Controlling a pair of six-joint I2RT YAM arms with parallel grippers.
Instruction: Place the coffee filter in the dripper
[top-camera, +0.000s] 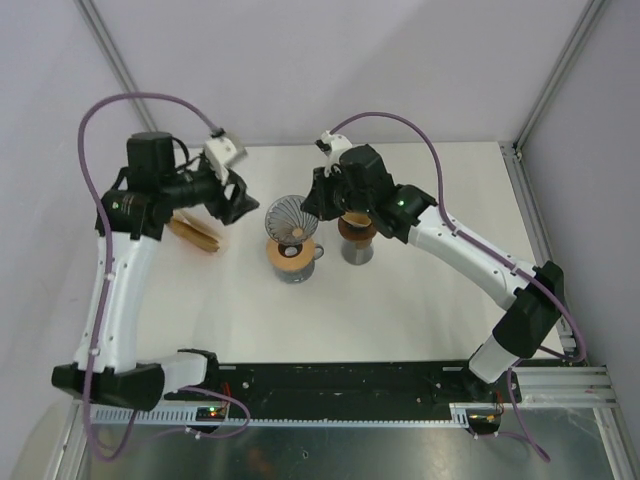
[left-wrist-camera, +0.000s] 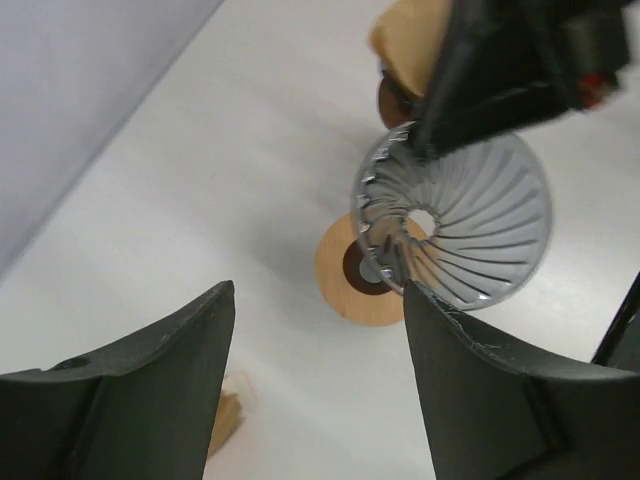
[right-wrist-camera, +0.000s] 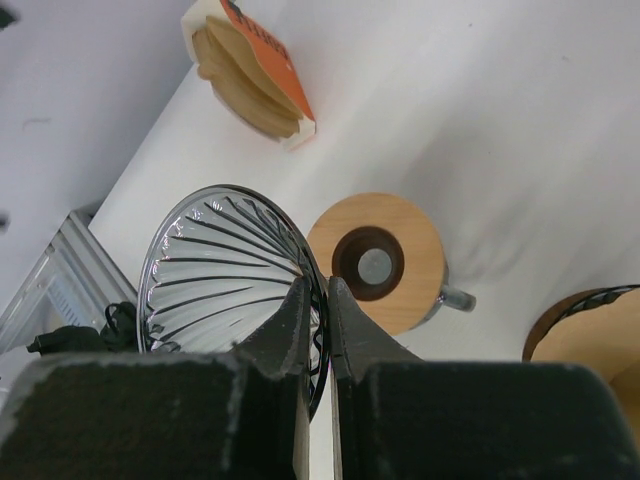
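Observation:
The glass dripper (top-camera: 288, 217), a ribbed clear cone, is lifted and tilted above a metal cup with a wooden ring top (top-camera: 293, 257). My right gripper (top-camera: 316, 206) is shut on the dripper's rim; the right wrist view shows the fingers (right-wrist-camera: 300, 315) pinching the rim of the dripper (right-wrist-camera: 215, 275), with the wooden ring (right-wrist-camera: 385, 262) below. The brown paper coffee filters (top-camera: 196, 233) lie stacked in an orange-edged pack (right-wrist-camera: 250, 70) at the left. My left gripper (top-camera: 236, 203) is open and empty above the table, between the filters and the dripper (left-wrist-camera: 475, 225). A corner of the filters (left-wrist-camera: 226, 418) shows beside its left finger.
A second wood-topped vessel (top-camera: 357, 233) stands just right of the cup, under my right wrist, and shows in the right wrist view (right-wrist-camera: 590, 345). The white table's back edge meets the grey walls. A metal frame post (top-camera: 520, 150) stands at the back right.

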